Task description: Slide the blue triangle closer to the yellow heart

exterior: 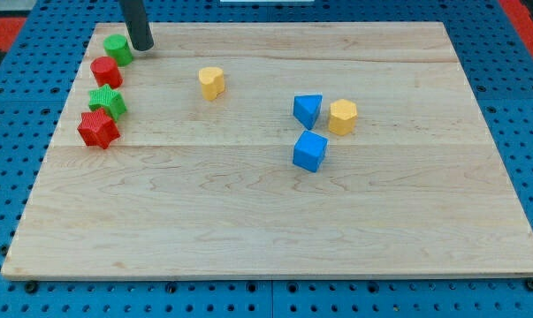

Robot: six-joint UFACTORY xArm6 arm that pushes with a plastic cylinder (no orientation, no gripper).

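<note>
The blue triangle [308,110] lies right of the board's middle, touching or almost touching a yellow hexagon [342,117] on its right. The yellow heart [211,82] lies up and to the left of the triangle, well apart from it. My tip [141,48] stands near the board's top left corner, just right of a green cylinder [118,49] and far left of the heart and the triangle.
A blue cube [309,151] lies just below the blue triangle. Down the left side lie a red cylinder [106,71], a green star [107,102] and a red star [98,130]. The wooden board [266,230] rests on a blue pegboard.
</note>
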